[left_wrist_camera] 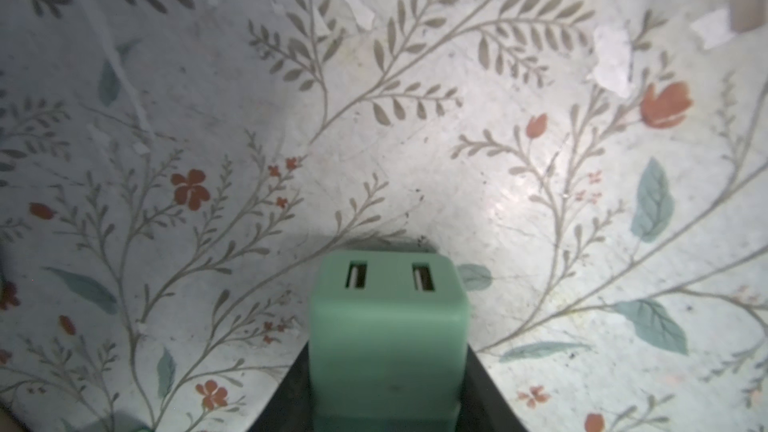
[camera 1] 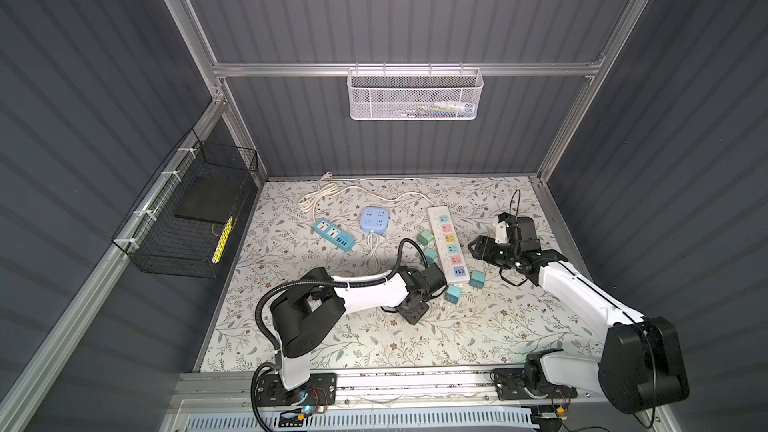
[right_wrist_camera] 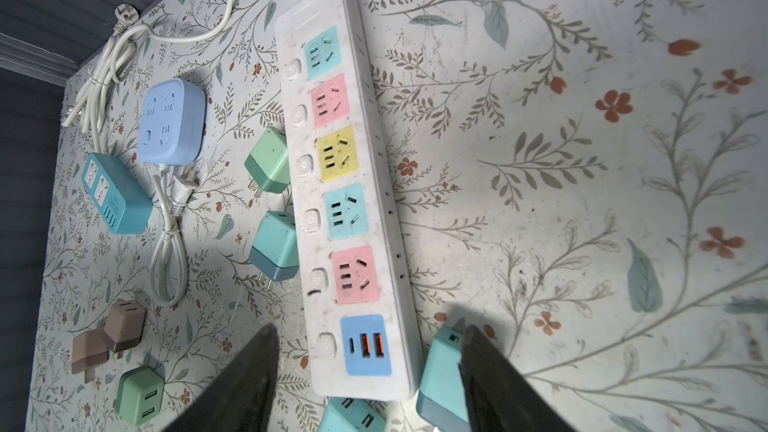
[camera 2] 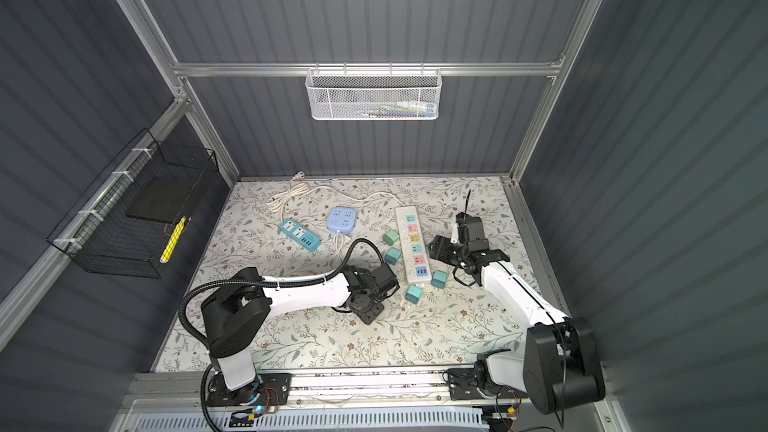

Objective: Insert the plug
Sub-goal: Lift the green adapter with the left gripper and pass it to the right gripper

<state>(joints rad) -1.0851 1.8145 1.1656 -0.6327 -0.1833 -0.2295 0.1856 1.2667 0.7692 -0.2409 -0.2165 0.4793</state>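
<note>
Left gripper [left_wrist_camera: 388, 367] is clamped on the green plug [left_wrist_camera: 388, 313], whose two USB ports face away from the wrist. We cannot tell whether the plug touches the mat [left_wrist_camera: 457, 139]. In both top views this gripper sits at 8 o'clock from the near end of the strip [camera 1: 448, 245]. Right gripper [right_wrist_camera: 370, 328], jaws apart, hovers at the strip's 3 o'clock.
</note>
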